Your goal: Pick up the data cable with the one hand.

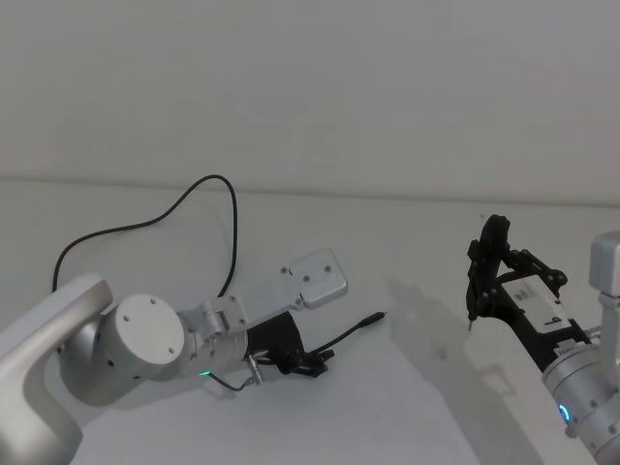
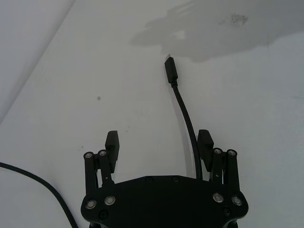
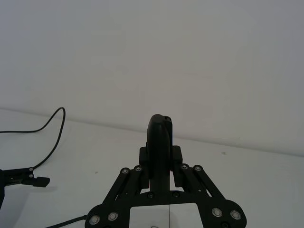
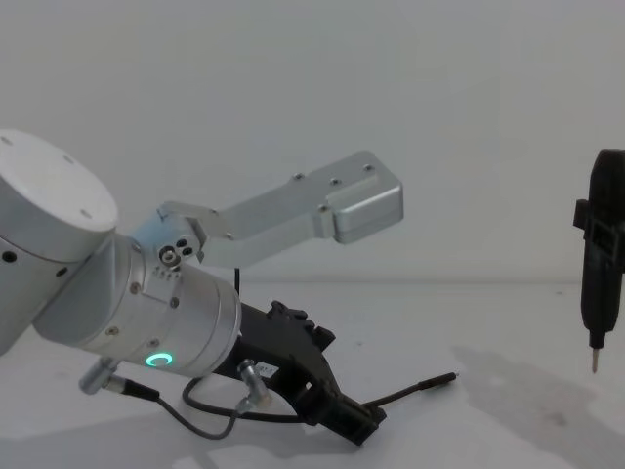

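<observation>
The data cable (image 1: 341,335) is a thin black line lying on the white table, ending in a slim black plug (image 1: 371,319). Its far part loops back across the table (image 1: 208,182). My left gripper (image 1: 315,364) is low over the table and open. In the left wrist view the cable (image 2: 186,116) runs from the plug (image 2: 171,70) in between the fingers, close beside one finger (image 2: 205,144) and apart from the other. From the chest, the left gripper (image 4: 352,425) sits at the table with the plug (image 4: 444,378) ahead of it. My right gripper (image 1: 487,281) hangs raised at the right, shut on a black pen-shaped tool (image 3: 160,137).
The pen-shaped tool's metal tip (image 4: 594,366) points down above the table at the right. A short dark wire with silver plugs (image 4: 195,408) hangs under my left wrist. A silver bracket (image 1: 318,278) sticks out above the left gripper. Open white table (image 1: 417,387) lies between the arms.
</observation>
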Action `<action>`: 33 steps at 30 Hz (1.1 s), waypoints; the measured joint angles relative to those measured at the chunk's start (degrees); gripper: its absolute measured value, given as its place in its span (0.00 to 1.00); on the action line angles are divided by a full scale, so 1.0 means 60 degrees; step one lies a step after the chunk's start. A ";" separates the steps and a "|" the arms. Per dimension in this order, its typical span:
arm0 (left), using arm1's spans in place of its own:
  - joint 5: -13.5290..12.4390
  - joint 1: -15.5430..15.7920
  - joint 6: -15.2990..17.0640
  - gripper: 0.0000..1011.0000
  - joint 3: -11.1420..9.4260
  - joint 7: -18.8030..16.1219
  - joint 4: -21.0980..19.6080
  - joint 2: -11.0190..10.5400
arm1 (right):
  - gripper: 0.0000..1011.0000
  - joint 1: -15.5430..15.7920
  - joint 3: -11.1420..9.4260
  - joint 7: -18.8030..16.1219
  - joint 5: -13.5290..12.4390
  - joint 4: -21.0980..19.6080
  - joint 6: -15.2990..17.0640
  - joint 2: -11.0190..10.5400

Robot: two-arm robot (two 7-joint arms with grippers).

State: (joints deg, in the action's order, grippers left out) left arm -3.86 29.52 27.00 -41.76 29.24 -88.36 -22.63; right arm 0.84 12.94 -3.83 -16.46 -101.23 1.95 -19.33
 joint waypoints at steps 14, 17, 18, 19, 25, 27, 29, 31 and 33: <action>-0.0065 0.0007 0.0101 0.79 0.0031 0.0004 0.0084 0.0105 | 0.27 0.0000 0.0000 0.0000 0.0000 0.0000 0.0000 0.0000; -0.0075 0.0007 0.0118 0.70 0.0036 0.0002 0.0097 0.0110 | 0.27 0.0000 0.0000 0.0000 0.0000 0.0000 -0.0001 0.0000; -0.0078 0.0007 0.0121 0.68 0.0037 0.0001 0.0098 0.0112 | 0.27 -0.0001 0.0000 0.0000 0.0000 0.0000 -0.0001 0.0000; -0.0080 0.0007 0.0123 0.64 0.0038 0.0001 0.0100 0.0114 | 0.27 0.0000 0.0000 0.0000 0.0000 0.0000 0.0000 0.0000; -0.0087 0.0007 0.0136 0.44 0.0043 0.0001 0.0109 0.0127 | 0.27 0.0000 0.0000 0.0000 0.0000 0.0000 0.0000 0.0000; -0.0089 0.0007 0.0138 0.38 0.0046 0.0001 0.0111 0.0130 | 0.27 0.0000 0.0000 0.0000 0.0000 0.0000 0.0000 0.0000; -0.0090 0.0007 0.0139 0.32 0.0048 0.0001 0.0112 0.0132 | 0.27 -0.0001 0.0000 0.0000 0.0000 0.0000 0.0000 0.0000; -0.0091 0.0007 0.0141 0.29 0.0049 0.0001 0.0115 0.0133 | 0.27 0.0000 0.0000 0.0000 0.0000 0.0000 0.0000 0.0000; -0.0094 0.0007 0.0143 0.20 0.0050 0.0001 0.0118 0.0135 | 0.27 0.0000 0.0000 0.0000 0.0000 0.0000 -0.0001 0.0000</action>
State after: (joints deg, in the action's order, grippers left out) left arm -4.43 29.57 27.86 -41.47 29.24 -87.66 -21.82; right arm 0.84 12.94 -3.83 -16.46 -101.23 1.95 -19.33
